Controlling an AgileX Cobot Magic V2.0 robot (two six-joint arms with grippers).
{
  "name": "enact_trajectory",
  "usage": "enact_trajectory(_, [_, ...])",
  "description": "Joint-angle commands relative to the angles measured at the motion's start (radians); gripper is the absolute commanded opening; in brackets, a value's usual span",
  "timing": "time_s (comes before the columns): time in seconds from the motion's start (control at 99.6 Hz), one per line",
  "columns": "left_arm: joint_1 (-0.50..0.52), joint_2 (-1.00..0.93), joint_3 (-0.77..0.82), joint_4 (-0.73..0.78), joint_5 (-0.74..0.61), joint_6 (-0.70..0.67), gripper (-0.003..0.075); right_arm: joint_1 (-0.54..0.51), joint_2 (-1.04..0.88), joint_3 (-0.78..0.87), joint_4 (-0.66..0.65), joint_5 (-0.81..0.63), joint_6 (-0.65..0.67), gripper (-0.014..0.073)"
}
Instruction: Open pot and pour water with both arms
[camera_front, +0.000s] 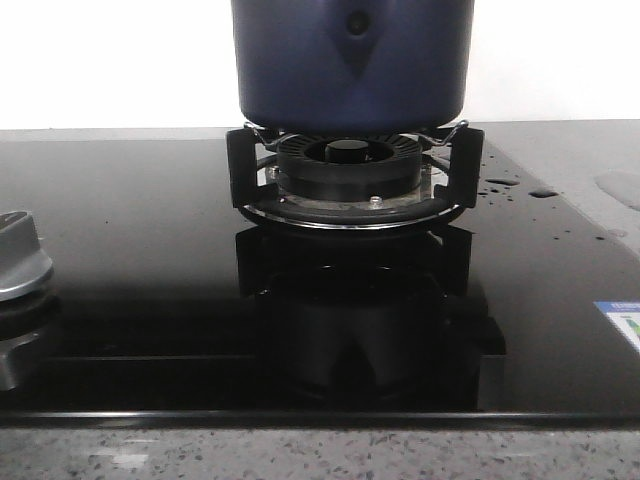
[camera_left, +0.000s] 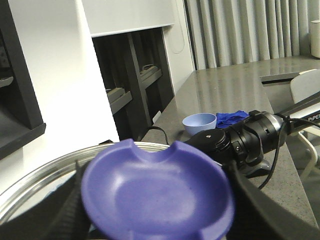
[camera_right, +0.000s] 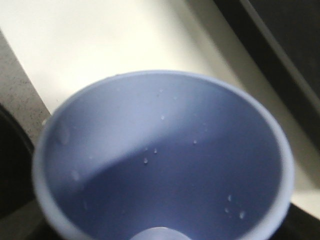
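Note:
The dark navy pot (camera_front: 350, 60) stands on the black ribbed burner ring (camera_front: 350, 165) at the back centre of the glass hob; its top is cut off by the frame. No gripper shows in the front view. My left gripper (camera_left: 159, 202) is shut on the blue round knob (camera_left: 157, 192) of the metal lid (camera_left: 40, 172), with dark fingers (camera_left: 67, 212) on either side. A light blue cup (camera_right: 165, 165) with water drops inside fills the right wrist view, held close with its mouth toward the camera. The right gripper's fingers are hidden behind it. A separate light blue bowl shows in the left wrist view (camera_left: 199, 122).
A silver stove knob (camera_front: 20, 260) sits at the hob's left. Water drops (camera_front: 505, 183) lie right of the burner, with a sticker (camera_front: 620, 322) at the right edge. A blue cloth (camera_left: 232, 117) lies on the grey counter beside the black right arm (camera_left: 250, 140).

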Motion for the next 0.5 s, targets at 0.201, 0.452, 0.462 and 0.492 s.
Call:
enact_trajectory(0.201, [-0.003, -0.026, -0.031, -0.067, -0.026, -0.013, 0.0241, -0.089, -0.205, 0.021, 0.049, 0.231, 0.375, 0.0185])
enact_trajectory(0.452, [-0.022, -0.009, -0.031, -0.06, -0.033, -0.013, 0.0241, -0.358, -0.34, 0.358, 0.048, -0.003, 0.529, 0.0188])
enact_trajectory(0.462, [-0.022, -0.007, -0.031, -0.06, -0.033, -0.013, 0.0241, -0.373, -0.34, 0.367, 0.048, -0.033, 0.529, 0.0188])
enact_trajectory(0.492, [-0.022, -0.004, -0.031, -0.06, -0.033, -0.013, 0.0241, -0.403, -0.341, 0.412, 0.048, -0.095, 0.529, 0.0188])
